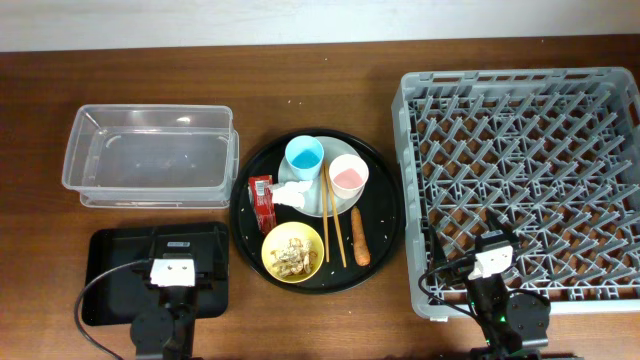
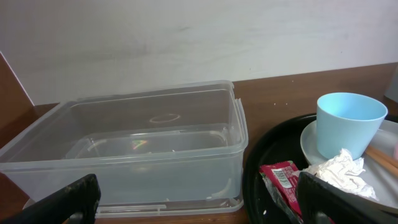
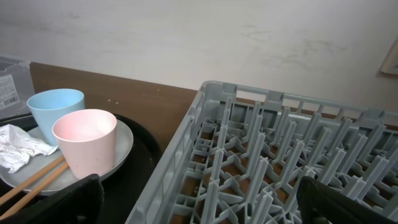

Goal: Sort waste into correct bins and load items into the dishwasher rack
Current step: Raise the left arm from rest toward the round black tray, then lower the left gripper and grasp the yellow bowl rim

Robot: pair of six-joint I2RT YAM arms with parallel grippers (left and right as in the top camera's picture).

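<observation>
Left wrist: red wrapper [image 2: 281,179] cut off below.

We see a dark brown, wood-grained worktop [image 1: 300,80]. The tub [image 1: 150,155] is clear, the small flat tray [image 1: 110,270] is black, and the round tray [image 1: 385,200] is black too. The rack [image 1: 520,180] is grey, its floor a repeating grid of pegs. One cup [image 1: 304,155] is light blue and the other cup [image 1: 348,176] pink; the plate [image 3: 126,138] is a pale grey-white. The wrapper [image 1: 262,202] is red with white print, the tissue [image 1: 292,194] white, the bowl [image 1: 270,240] yellow, the scraps [image 1: 292,256] pale beige, the stick [image 1: 359,237] orange-brown, and the chopsticks [image 1: 333,225] light wood.
</observation>
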